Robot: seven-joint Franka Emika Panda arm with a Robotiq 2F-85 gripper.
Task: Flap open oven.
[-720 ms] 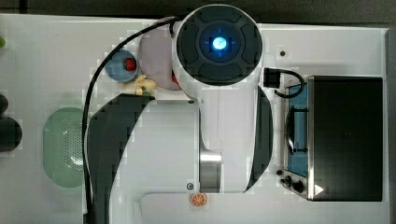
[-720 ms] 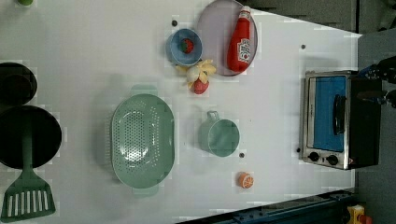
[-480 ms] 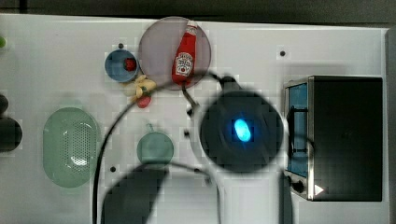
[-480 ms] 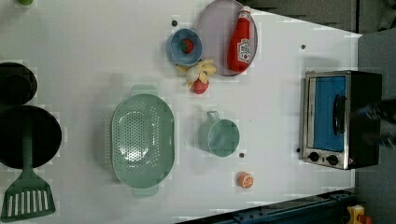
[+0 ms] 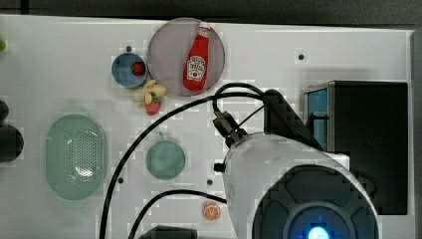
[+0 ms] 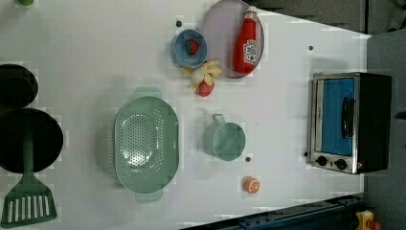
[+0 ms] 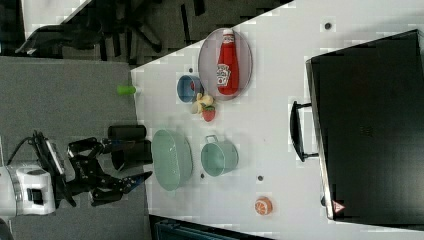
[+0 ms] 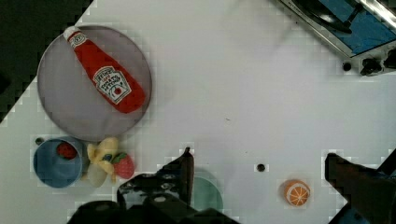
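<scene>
The oven (image 6: 349, 122) stands at the left view's right edge of the white table, a black box with a silver front. Its bluish glass door (image 6: 335, 117) lies flush in the frame, with the dark bar handle (image 6: 348, 117) across it and two knobs (image 6: 330, 163) beside it. In the top view my arm (image 5: 298, 189) hangs over the oven's (image 5: 373, 144) front corner. My gripper (image 8: 258, 156) is open, high above the table and apart from the oven (image 8: 355, 28); nothing sits between its fingers (image 8: 182, 170). In the right view the gripper (image 7: 131, 185) shows left of the handle (image 7: 298, 131).
A ketchup bottle (image 6: 246, 40) lies on a grey plate (image 6: 220, 28). Near it are a blue bowl (image 6: 189, 48) and toy fruit (image 6: 205, 79). A green colander (image 6: 146, 143), a teal cup (image 6: 225, 140) and an orange slice (image 6: 251, 184) sit mid-table. Black pans (image 6: 26, 139) and a spatula (image 6: 28, 206) lie far left.
In the top view my arm has swung from the table's far middle down to the oven's front corner. A dark shape beside the oven in the left view is gone.
</scene>
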